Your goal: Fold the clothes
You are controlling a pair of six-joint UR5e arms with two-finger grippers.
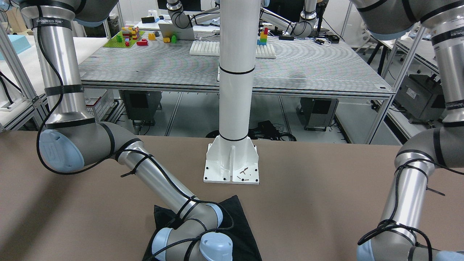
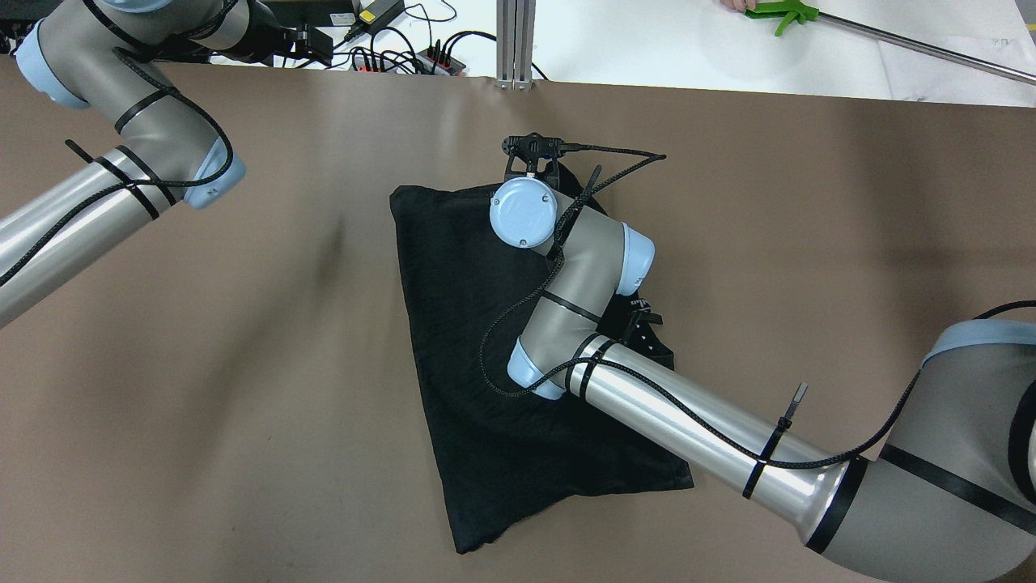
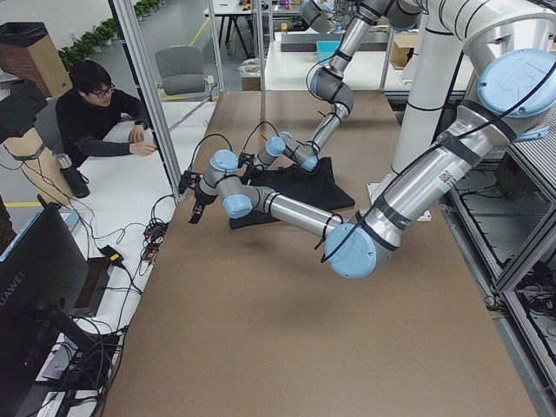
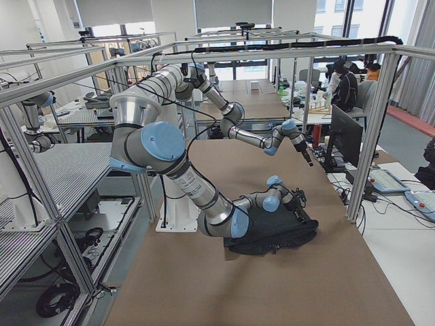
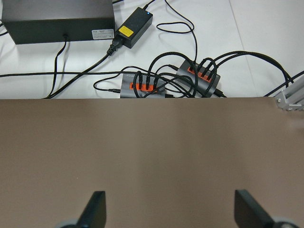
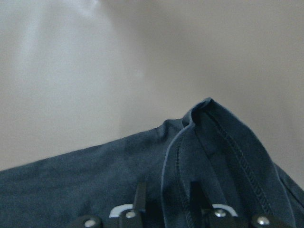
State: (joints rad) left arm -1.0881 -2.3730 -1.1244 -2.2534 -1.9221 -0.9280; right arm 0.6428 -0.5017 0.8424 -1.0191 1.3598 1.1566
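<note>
The black garment (image 2: 453, 324), about to be clenched at its hem band (image 6: 235, 154) by the right gripper (image 6: 166, 199), is best drawn over low and taut, with the left gripper (image 5: 171, 209) released.

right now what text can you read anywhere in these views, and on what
"HUAWEI": on the back of the monitor, exterior left view.
White lettering on the black band round one arm: too blurred to read.
Labels on the power adapter and the black box: too small.
</note>
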